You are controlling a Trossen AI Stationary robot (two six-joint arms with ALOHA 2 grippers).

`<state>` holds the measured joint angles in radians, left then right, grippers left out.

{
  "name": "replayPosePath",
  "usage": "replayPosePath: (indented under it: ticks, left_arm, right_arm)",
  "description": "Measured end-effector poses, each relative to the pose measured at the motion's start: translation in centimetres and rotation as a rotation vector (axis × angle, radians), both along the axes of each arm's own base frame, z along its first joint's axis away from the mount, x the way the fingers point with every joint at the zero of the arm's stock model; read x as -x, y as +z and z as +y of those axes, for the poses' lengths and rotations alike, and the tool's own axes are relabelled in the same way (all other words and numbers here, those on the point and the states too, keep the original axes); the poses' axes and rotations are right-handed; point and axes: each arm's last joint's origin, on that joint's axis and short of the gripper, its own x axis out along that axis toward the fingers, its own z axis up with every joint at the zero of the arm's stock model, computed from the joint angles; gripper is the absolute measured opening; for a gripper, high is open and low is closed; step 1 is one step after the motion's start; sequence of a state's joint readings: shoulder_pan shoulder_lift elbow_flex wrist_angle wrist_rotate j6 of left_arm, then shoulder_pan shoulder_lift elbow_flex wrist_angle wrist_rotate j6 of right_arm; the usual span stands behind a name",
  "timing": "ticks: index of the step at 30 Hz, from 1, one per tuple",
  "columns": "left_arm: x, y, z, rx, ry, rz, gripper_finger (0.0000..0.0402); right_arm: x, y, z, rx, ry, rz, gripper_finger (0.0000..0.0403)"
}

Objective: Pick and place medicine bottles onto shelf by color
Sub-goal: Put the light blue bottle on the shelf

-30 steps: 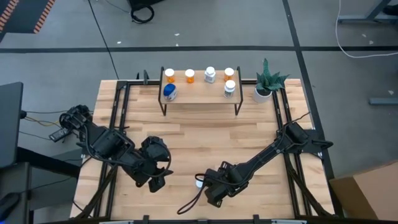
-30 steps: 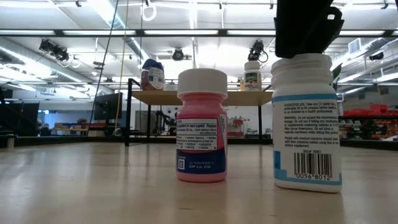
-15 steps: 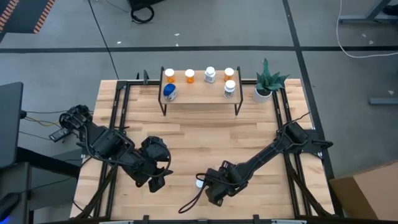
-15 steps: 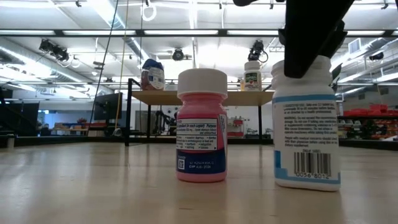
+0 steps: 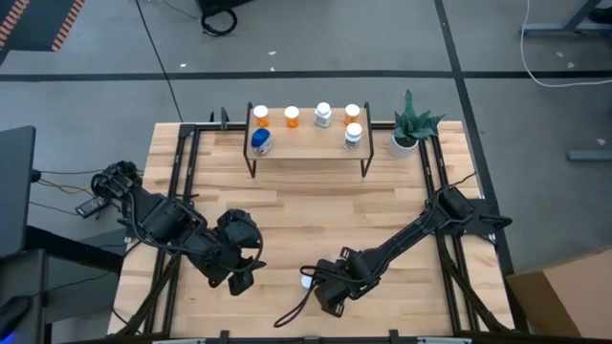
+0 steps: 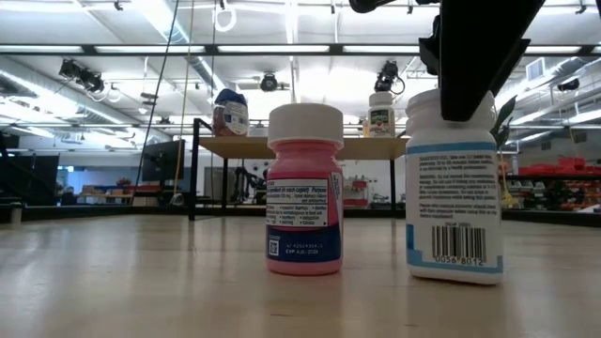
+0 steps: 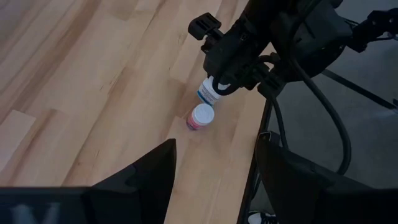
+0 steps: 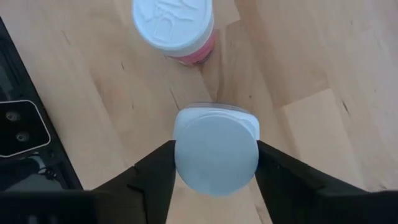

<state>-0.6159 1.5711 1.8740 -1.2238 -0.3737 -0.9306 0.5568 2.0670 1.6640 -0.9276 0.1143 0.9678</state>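
Right wrist view puts us directly over the white bottle (image 8: 216, 149), and the right hand (image 8: 214, 163) has its two dark fingers against the cap on either side, still closing on it. In the low view the bottle (image 6: 454, 188) stands upright at the near edge of the tabletop (image 6: 141, 272), base apparently on the wood, with the hand's fingers coming down over its top. Just beside it, apart, stands the pink bottle (image 6: 304, 192), white-capped and upright.

Judging by the look, this is light rigid plastic, smooth and a bit slippery on the label, so the ribbed cap or the shoulder under it seems the sensible hold. A tall narrow body taken high could swing, and a nudge might topple the pink neighbour.

Over on the left, the left hand (image 5: 241, 277) waits high over the near-left tabletop, fingers (image 7: 140, 180) spread apart and holding nothing.

At the far side, the shelf (image 5: 306, 145) already carries six bottles, orange ones and white ones plus a blue one (image 5: 260, 141), with the potted plant (image 5: 409, 129) to its right.
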Motion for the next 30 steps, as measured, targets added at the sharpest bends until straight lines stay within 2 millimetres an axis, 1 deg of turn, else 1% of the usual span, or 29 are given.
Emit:
replayPosePath:
  ticks: [5, 13, 18, 21, 24, 27, 30]
  left_arm:
    - [0.0, 0.0, 0.0, 0.0, 0.0, 0.0, 0.0227]
    - [0.0, 0.0, 0.0, -0.001, -0.001, 0.0, 0.0226]
    - [0.0, 0.0, 0.0, -0.004, -0.004, 0.0, 0.0221]
    - [0.0, 0.0, 0.0, -0.012, -0.008, 0.006, 0.022]
    - [0.1, -0.1, 0.1, -0.02, -0.008, 0.018, 0.0219]
    - [0.2, -0.2, 0.2, -0.027, -0.008, 0.028, 0.022]
    - [0.3, -0.2, 0.2, -0.03, -0.008, 0.033, 0.0218]
  right_arm:
    - [0.0, 0.0, 0.0, 0.002, 0.006, -0.001, 0.0191]
    - [0.0, 0.0, -0.1, 0.003, 0.022, 0.002, 0.0199]
    - [-0.2, 0.6, -0.8, -0.025, 0.023, 0.04, 0.0197]
    - [-0.6, 1.7, -1.8, -0.004, 0.026, 0.066, 0.0197]
    - [-1.3, 3.3, -3.5, 0.017, 0.025, 0.09, 0.0197]
    - [-2.6, 5.6, -5.7, 0.015, 0.017, 0.062, 0.0197]
    - [-3.6, 7.8, -8.4, 0.027, -0.017, 0.036, 0.0197]
